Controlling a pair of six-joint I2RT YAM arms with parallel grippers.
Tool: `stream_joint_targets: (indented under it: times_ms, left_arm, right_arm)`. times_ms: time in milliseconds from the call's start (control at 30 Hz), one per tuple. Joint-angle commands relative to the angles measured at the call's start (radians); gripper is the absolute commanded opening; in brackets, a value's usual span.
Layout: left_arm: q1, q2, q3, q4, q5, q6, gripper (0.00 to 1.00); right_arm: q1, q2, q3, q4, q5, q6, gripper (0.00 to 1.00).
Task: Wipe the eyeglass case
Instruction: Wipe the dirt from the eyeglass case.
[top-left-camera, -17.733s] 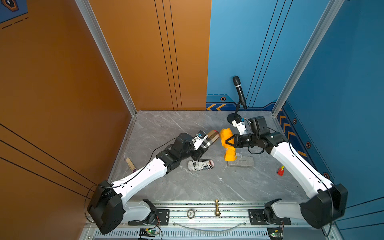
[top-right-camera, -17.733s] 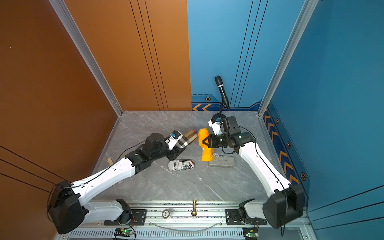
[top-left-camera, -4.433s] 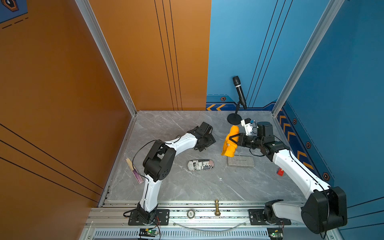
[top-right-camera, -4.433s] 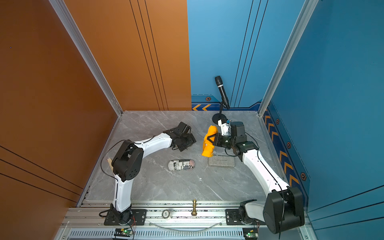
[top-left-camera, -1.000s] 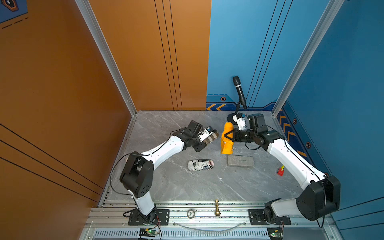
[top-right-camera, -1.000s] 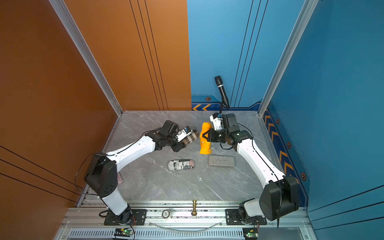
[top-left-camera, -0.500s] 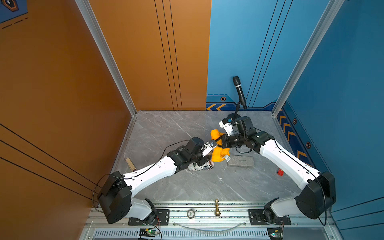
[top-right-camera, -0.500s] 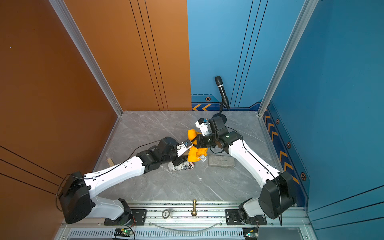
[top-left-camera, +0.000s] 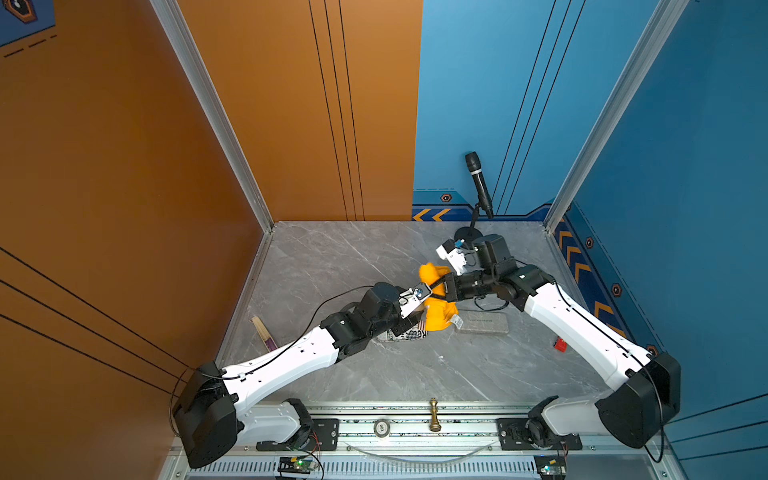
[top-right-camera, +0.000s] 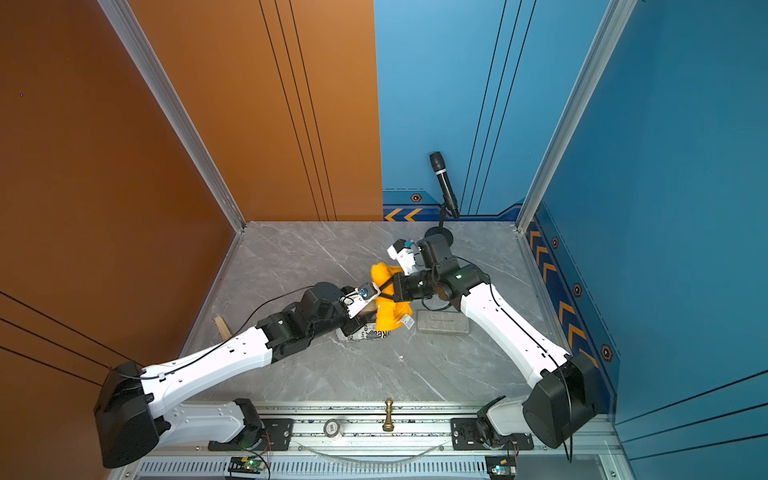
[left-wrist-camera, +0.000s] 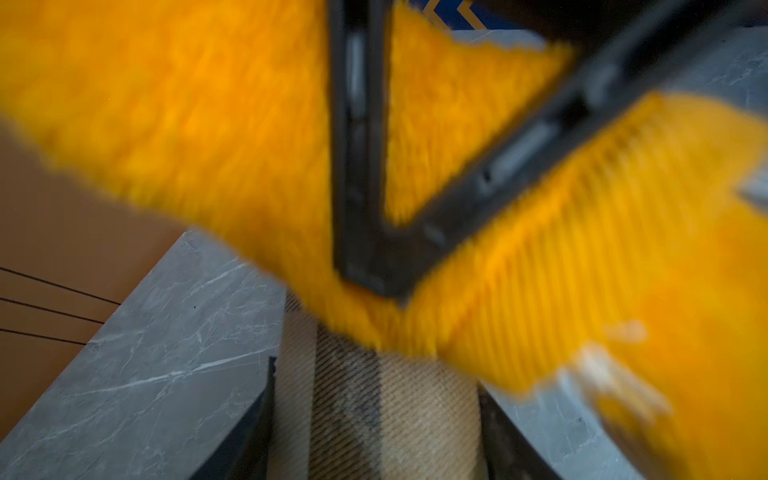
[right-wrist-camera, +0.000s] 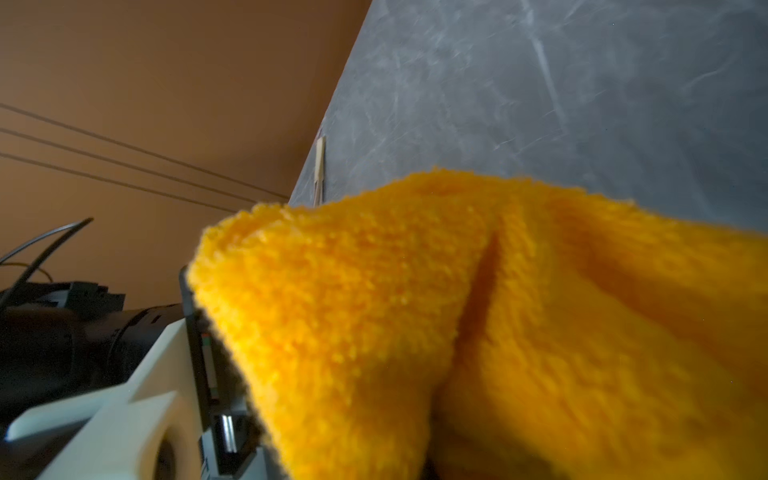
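Two hands busy | left hand (left-wrist-camera: 376, 432) clamped on tan woven eyeglass case (left-wrist-camera: 419, 399), held above grey marbled table (top-left-camera: 332, 257), near flat grey rectangular block (top-left-camera: 482, 322) | right hand (left-wrist-camera: 370, 278) pinching fluffy orange cloth (right-wrist-camera: 415, 311), cloth pressed over case, just beside that block

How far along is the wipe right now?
Done: the left gripper is shut on the case, and the right gripper is shut on the cloth. In hand: the cloth covers one end of the case, apparently mid-wipe. Left: the part by the left fingers shows uncovered; other sides cannot be judged.
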Motion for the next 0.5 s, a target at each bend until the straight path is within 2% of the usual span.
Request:
stream_joint_targets:
  times_ms: [0, 167, 267, 367, 467]
  left_arm:
    - [-0.012, -0.020, 0.008, 0.144, 0.010, 0.012, 0.31]
    - [-0.006, -0.043, -0.027, 0.190, -0.007, 0.004, 0.31]
    - [-0.005, -0.049, -0.031, 0.179, 0.002, 0.008, 0.31]
    - [-0.003, -0.050, -0.033, 0.176, 0.005, 0.009, 0.31]
    - [0.000, -0.041, -0.028, 0.184, 0.002, 0.007, 0.31]
  right_arm:
    - [0.029, 0.053, -0.032, 0.094, -0.065, 0.086, 0.00]
    - [-0.097, 0.047, -0.025, 0.050, -0.087, 0.083, 0.00]
    - [-0.158, 0.034, 0.025, -0.058, -0.044, 0.007, 0.00]
    - [-0.155, 0.040, 0.057, -0.100, -0.019, -0.016, 0.00]
    - [-0.090, 0.071, 0.061, -0.058, -0.031, 0.013, 0.00]
